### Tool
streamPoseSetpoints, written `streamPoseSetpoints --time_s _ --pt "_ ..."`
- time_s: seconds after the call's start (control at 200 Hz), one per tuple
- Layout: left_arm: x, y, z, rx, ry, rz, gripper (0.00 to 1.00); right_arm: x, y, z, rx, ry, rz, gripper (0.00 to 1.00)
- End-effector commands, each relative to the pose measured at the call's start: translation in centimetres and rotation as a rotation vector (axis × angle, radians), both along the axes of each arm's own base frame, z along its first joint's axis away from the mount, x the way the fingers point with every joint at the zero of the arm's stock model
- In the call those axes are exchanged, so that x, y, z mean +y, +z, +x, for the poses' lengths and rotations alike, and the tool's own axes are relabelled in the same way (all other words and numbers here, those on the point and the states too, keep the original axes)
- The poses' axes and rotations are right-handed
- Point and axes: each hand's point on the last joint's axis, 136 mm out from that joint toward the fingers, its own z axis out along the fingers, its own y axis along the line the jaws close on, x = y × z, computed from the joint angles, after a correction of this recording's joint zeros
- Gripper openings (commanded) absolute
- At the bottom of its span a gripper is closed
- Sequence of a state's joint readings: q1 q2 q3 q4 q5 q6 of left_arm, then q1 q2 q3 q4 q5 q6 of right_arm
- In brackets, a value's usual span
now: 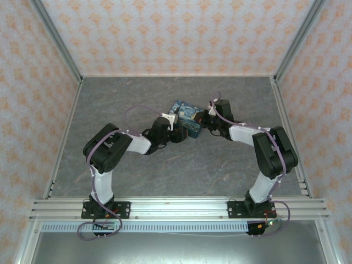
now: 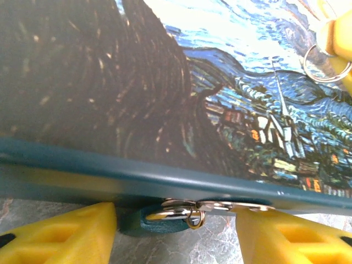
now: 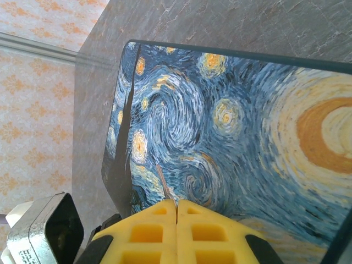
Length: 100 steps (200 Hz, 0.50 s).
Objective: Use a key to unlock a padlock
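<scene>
Both arms are reaching in from the near edge of the grey marbled worktop (image 1: 137, 170) and meeting around its middle. The left gripper (image 2: 176, 234) is sitting low against the near teal side of the box (image 1: 185, 114), jaws spread. Its yellow fingers (image 2: 66, 239) are flanking the padlock (image 2: 144, 221) without touching it. The small teal padlock is hanging at that side wall, with a small metal ring (image 2: 181, 212) hanging from it. The box is resting on the worktop, starry print up, between the two grippers. The right gripper (image 3: 176, 223) is hovering at the opposite edge, jaws pressed together; cannot tell whether anything is pinched. A second ring (image 2: 324, 63) is dangling just beside its finger.
</scene>
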<state>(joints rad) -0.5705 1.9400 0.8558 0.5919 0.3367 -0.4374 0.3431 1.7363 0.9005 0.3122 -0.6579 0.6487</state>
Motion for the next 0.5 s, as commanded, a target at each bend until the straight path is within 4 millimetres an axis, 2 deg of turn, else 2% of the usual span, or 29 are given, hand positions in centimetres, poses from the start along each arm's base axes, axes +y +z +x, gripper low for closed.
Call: streamPoseSetpoints --time_s 0.0,0.23,0.495 --pt "-1.07 -0.95 -0.30 0.024 -0.016 0.005 0.58 -1.63 -4.93 -2.65 0.149 -0.014 -0.102 0.00" --pt "-2.00 -1.23 -0.69 0.040 -0.025 0.007 0.49 -1.64 -4.98 -2.65 0.148 -0.017 -0.099 0.00" --pt "-1.57 -1.40 -0.32 0.053 0.022 0.012 0.39 -1.63 -4.99 -2.74 0.147 -0.018 -0.094 0.00"
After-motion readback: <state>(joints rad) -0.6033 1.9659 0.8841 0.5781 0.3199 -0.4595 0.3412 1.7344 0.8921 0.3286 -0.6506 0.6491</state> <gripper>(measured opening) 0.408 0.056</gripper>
